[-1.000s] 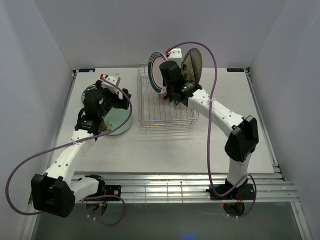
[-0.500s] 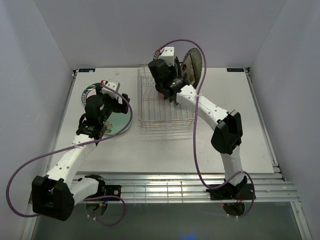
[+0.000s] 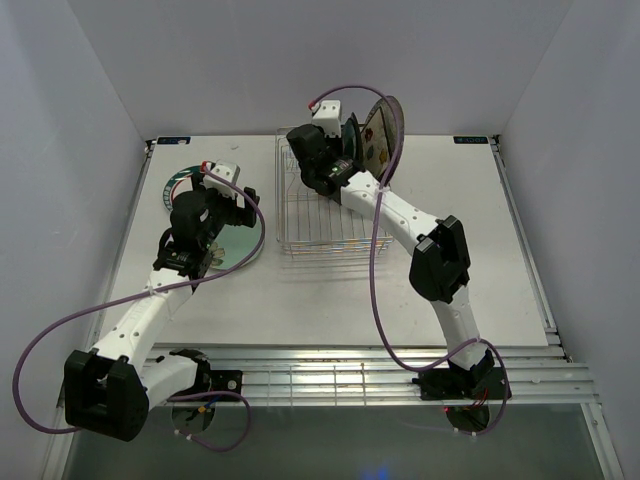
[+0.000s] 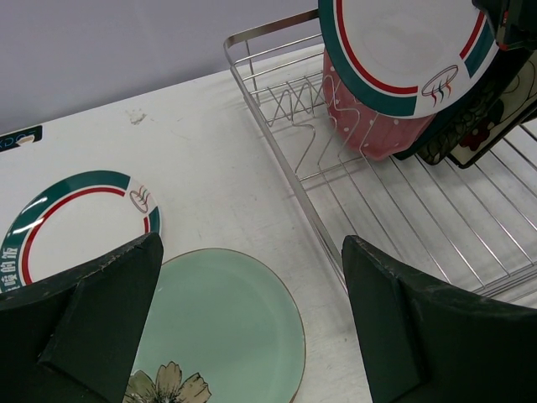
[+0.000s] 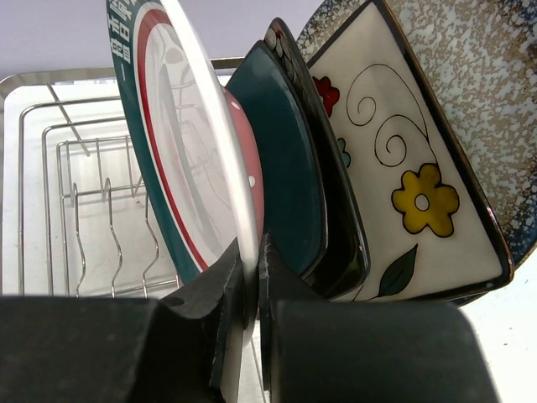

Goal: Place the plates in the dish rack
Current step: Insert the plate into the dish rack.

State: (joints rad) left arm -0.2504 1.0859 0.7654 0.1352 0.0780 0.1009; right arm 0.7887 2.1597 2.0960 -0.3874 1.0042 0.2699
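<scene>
Right gripper (image 5: 252,277) pinches one teal-rimmed plate (image 5: 193,159) in the single dish rack (image 3: 325,225), beside seemingly five racked plates (image 5: 394,193). Left gripper (image 4: 252,285), spread wide, overlooks two flat plates (image 4: 226,319).

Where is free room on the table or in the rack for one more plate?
Free: table right of the rack; the rack's left prongs. Crowded: the rack's right end, packed with plates; left of it, mint plate and rimmed plate.

The left gripper (image 4: 252,332) hangs left of the dish rack (image 3: 335,228), jaws wide, empty. The right arm (image 3: 400,210) stretches to the dish rack's far end, right gripper (image 5: 254,290) pinched on the white teal-rimmed plate (image 5: 197,143).
</scene>
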